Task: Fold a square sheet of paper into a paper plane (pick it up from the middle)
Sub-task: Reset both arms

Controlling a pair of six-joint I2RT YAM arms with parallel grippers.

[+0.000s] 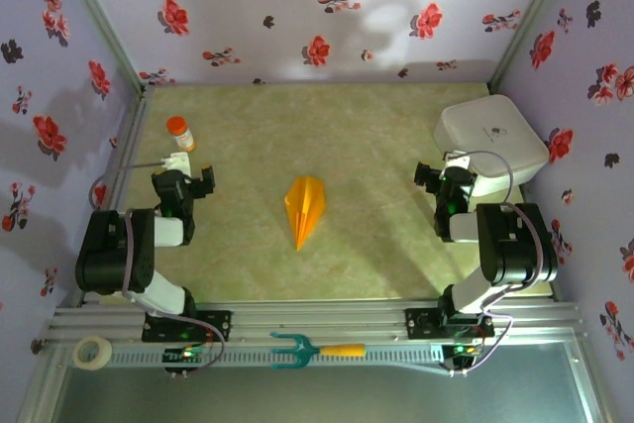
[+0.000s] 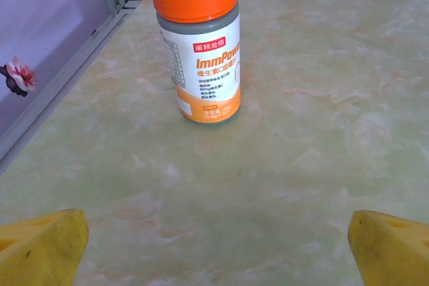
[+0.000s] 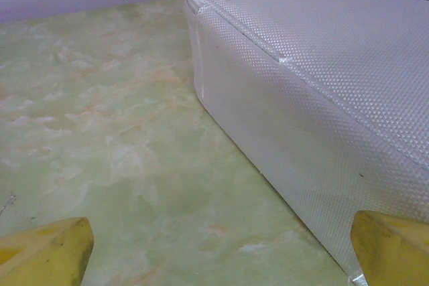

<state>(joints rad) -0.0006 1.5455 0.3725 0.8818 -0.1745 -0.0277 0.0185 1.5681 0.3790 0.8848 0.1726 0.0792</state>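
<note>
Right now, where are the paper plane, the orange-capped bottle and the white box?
paper plane [image 1: 305, 207], top external view, on its centre crease
orange-capped bottle [image 2: 204, 72], left wrist view, on its printed label
white box [image 3: 288, 132], right wrist view, on its textured side wall

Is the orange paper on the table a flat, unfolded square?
No, the paper plane is folded into a narrow pointed dart with a centre crease.

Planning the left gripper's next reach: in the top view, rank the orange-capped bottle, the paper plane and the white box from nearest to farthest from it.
1. orange-capped bottle: just ahead of the left gripper, near the left wall.
2. paper plane: at the table's middle, off to the gripper's right.
3. white medicine box: at the far right side of the table.
</note>
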